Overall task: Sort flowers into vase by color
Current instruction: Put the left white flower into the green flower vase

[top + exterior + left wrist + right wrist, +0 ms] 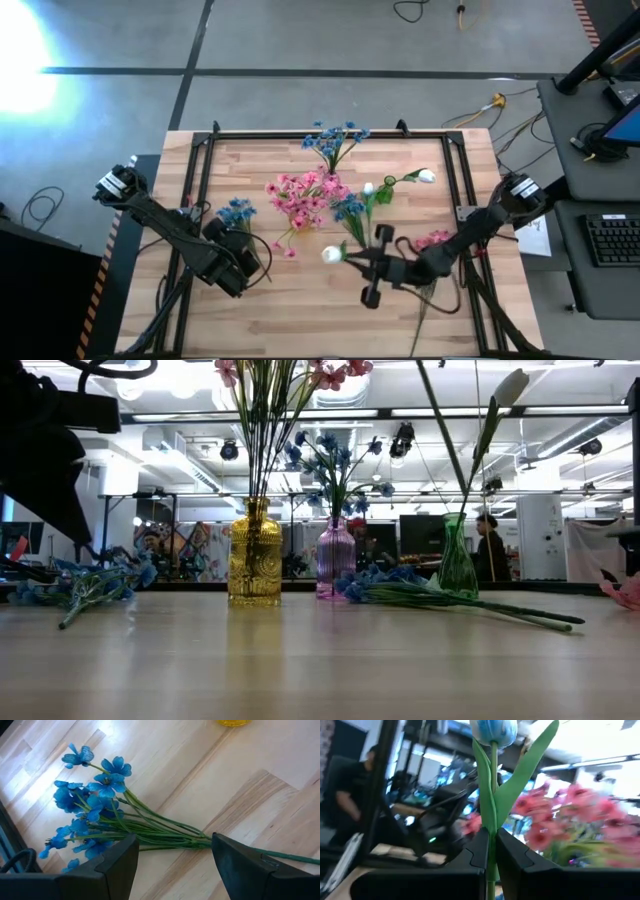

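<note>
The fingers of the right gripper [490, 851] are closed on the green stem of a white tulip [332, 254]. In the right wrist view the stem stands straight up between the two fingers, with the bud on top and two long leaves beside it. In the high view this gripper is a little toward 5 o'clock from the counter's middle, and the bud points toward 9 o'clock from it. There is bare wood in front of the bud and along the near edge of the counter [300, 320].

The fingers of the left gripper [172, 862] are partly open, one on each side of the stems of a blue spray [90, 815] that lies flat on the wood. They do not touch the stems. In the high view this spray is near the left edge, at about 9 o'clock, with its blossoms toward 12 o'clock and its stems toward 5 o'clock.

A second blue spray [400, 588] lies near the middle of the counter. A pink spray [435, 240] lies near the right edge, at 3 o'clock.

Three vases stand at the far side: a yellow vase [254, 555] with pink flowers, a purple vase [336, 560] with blue flowers and a green vase [456, 557] with white tulips. I can read no writing on them.
</note>
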You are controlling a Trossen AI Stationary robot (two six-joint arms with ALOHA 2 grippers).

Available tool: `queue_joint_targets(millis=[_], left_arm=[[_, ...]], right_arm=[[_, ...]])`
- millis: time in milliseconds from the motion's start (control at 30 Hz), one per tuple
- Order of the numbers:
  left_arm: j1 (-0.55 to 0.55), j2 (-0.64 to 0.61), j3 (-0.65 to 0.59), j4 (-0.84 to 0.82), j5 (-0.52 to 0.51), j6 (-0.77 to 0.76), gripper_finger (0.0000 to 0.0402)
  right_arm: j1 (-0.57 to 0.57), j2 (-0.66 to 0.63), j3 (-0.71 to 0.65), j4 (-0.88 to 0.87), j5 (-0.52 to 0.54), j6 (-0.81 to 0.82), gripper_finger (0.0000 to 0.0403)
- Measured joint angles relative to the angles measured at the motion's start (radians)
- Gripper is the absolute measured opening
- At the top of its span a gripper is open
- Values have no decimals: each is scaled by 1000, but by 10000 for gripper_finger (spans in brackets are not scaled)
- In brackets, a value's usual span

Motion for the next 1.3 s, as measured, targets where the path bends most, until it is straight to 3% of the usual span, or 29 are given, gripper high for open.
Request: queue_joint_targets(millis=[267,667,900,1100,1300], left_arm=[[0,0,0,66,9,-3,235],[0,0,0,83,66,-32,235],[0,0,0,83,95,-23,235],[0,0,0,83,124,-68,235],[0,0,0,82,119,-103,235]], right_arm=[[-13,-148,-131,102,92,-64,17],[-27,-442,-290,109,101,-107,17],[-74,-543,-321,139,97,-190,17],[-210,-577,-313,143,70,-221,17],[-423,-572,-313,183,-50,-132,17]])
